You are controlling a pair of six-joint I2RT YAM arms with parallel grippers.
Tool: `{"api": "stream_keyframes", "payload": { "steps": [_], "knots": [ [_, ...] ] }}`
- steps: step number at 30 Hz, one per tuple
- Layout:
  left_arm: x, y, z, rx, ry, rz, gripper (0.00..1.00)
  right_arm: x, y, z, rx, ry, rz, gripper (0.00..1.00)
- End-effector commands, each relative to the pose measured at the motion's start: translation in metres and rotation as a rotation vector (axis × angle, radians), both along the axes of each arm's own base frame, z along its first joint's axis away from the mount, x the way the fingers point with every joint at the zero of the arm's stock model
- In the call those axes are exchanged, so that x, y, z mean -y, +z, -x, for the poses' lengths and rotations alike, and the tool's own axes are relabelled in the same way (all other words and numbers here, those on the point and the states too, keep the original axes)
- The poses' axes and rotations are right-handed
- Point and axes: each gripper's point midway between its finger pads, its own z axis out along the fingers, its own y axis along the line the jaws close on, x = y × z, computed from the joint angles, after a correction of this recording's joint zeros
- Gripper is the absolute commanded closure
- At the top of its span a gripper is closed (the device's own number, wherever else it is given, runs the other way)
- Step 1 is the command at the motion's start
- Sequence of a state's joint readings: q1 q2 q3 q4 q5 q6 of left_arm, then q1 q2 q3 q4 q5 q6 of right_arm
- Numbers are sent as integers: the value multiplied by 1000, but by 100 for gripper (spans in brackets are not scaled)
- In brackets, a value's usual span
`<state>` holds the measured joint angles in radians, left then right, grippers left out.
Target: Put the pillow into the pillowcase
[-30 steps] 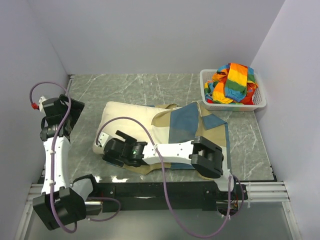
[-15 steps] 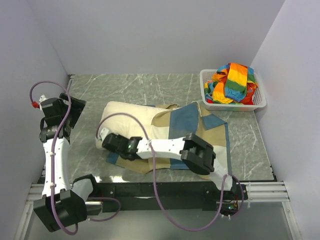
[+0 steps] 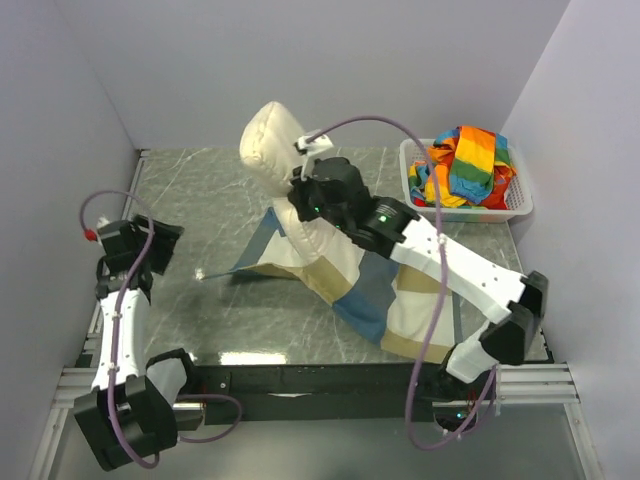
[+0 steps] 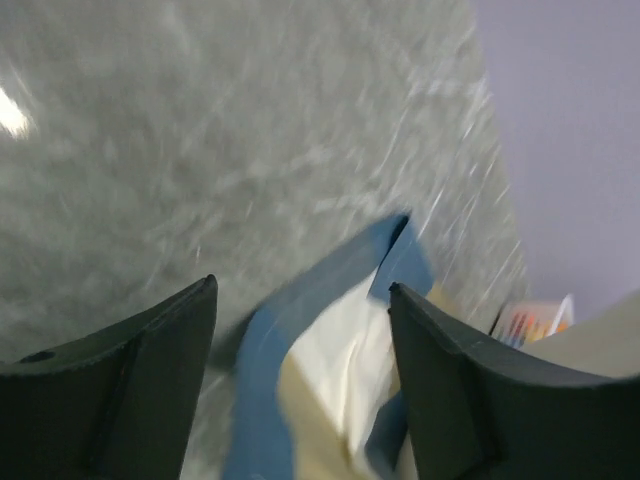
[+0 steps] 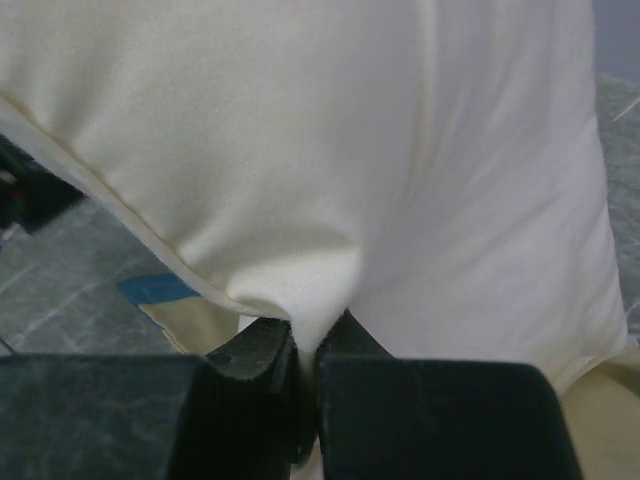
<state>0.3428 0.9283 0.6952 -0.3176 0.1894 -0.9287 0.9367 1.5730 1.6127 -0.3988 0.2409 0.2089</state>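
Note:
My right gripper point(image 3: 300, 192) point(image 5: 307, 335) is shut on a pinch of the cream-white pillow point(image 3: 272, 142) point(image 5: 400, 150) and holds it upright above the back of the table. The pillow's lower end sits inside the blue, tan and off-white pillowcase point(image 3: 385, 300), which drapes down to the marble table point(image 3: 200, 190). A blue edge of the pillowcase point(image 4: 265, 345) lies ahead of my left gripper point(image 3: 163, 243) point(image 4: 300, 285). That gripper hovers open to the left of the cloth, with nothing between its fingers point(image 4: 150, 380).
At the back right stands a white basket point(image 3: 520, 205) filled with a rainbow-striped cloth point(image 3: 465, 165). Grey walls close in the left, back and right sides. A pointed corner of the pillowcase point(image 3: 207, 272) rests on the table towards my left gripper.
My right gripper shut on the pillow and raised it from flat on the table to upright at the back, dragging the pillowcase along. My left gripper dropped nearer the table and its jaws narrowed slightly.

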Motion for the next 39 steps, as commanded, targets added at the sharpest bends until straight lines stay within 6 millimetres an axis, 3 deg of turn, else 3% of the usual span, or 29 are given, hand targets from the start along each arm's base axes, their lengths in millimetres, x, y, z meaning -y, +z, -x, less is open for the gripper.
{"api": "stream_keyframes", "payload": {
  "steps": [1, 2, 4, 7, 12, 18, 21, 24, 26, 30, 34, 36, 39],
  "knots": [
    [44, -28, -5, 3, -138, 83, 21, 6, 45, 10, 32, 0, -195, 100],
    [63, -36, -5, -19, -177, 69, 19, 11, 49, 12, 37, -6, -205, 100],
    [79, -51, 0, -64, -190, 78, 15, 17, 55, 12, 45, -21, -221, 100],
    [90, -72, 10, -101, -182, 131, 9, 26, 60, 13, 44, -32, -240, 100],
    [109, -79, 4, -94, -242, 229, 11, 38, 63, 16, 48, -46, -262, 100],
    [111, -94, 18, -187, -190, 261, 16, 45, 70, 14, 55, -59, -277, 100],
    [102, -101, 22, -197, -138, 229, 14, 48, 78, 16, 68, -57, -291, 100],
    [105, -112, 22, -208, -164, 216, 10, 54, 85, 21, 79, -55, -308, 100],
    [114, -111, 14, -171, -220, 231, 9, 57, 92, 24, 88, -49, -329, 100],
    [146, -130, 11, -181, -360, 247, 10, 60, 96, 28, 89, -46, -335, 100],
    [170, -127, 4, -135, -432, 280, 10, 65, 95, 30, 91, -52, -339, 100],
    [176, -115, -4, -69, -446, 298, 11, 66, 95, 30, 90, -54, -338, 100],
    [189, -89, -17, 7, -513, 325, 27, 68, 95, 29, 93, -61, -336, 100]
  ]
}}
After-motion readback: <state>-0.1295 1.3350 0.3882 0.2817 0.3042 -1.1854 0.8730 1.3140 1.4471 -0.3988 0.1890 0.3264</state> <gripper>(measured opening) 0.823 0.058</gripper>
